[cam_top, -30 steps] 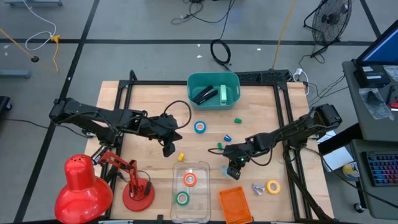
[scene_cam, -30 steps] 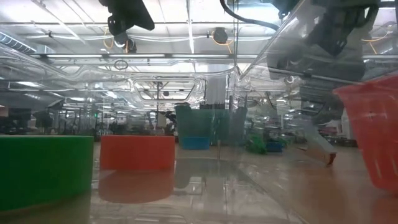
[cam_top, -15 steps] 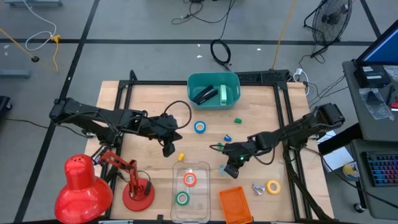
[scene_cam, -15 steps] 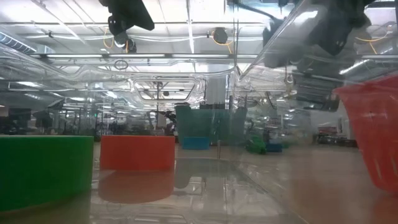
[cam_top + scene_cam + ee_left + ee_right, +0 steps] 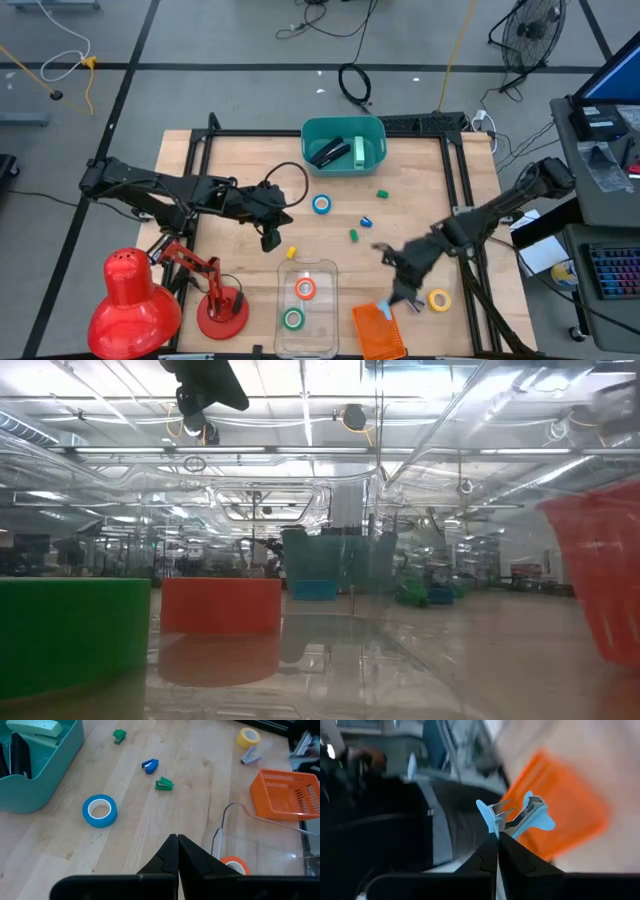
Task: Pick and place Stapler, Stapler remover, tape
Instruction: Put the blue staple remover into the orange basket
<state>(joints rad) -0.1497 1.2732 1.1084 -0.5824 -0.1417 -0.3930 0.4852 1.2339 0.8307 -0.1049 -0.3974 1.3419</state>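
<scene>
Grey floor, cables and a fan surround the wooden worktop [image 5: 250, 160], and from above we see the teal bin [image 5: 343, 146] at its far edge already keeping the stapler [image 5: 362, 151], while the clear tray [image 5: 305, 293] at the near edge keeps the orange tape [image 5: 305, 289] and green tape [image 5: 292, 319], which we take as sorting by kind. We find the blue tape [image 5: 321, 204] loose mid-worktop and the yellow tape [image 5: 439, 299] near the right edge. Our right gripper [image 5: 392, 300] hangs just over the orange basket [image 5: 378, 328] at the near edge; our left gripper [image 5: 270, 240] waits left of centre. Level with the tabletop, we see the green and orange rolls large behind the tray wall and the basket's red side at the right. From the left wrist, we see the fingers pressed together on nothing, with the blue roll lying ahead. From the right wrist, our fingers pinch the light blue stapler remover [image 5: 517, 817] by its base, claws outward, above the basket, likely for release there. We can read no writing or brand anywhere.
</scene>
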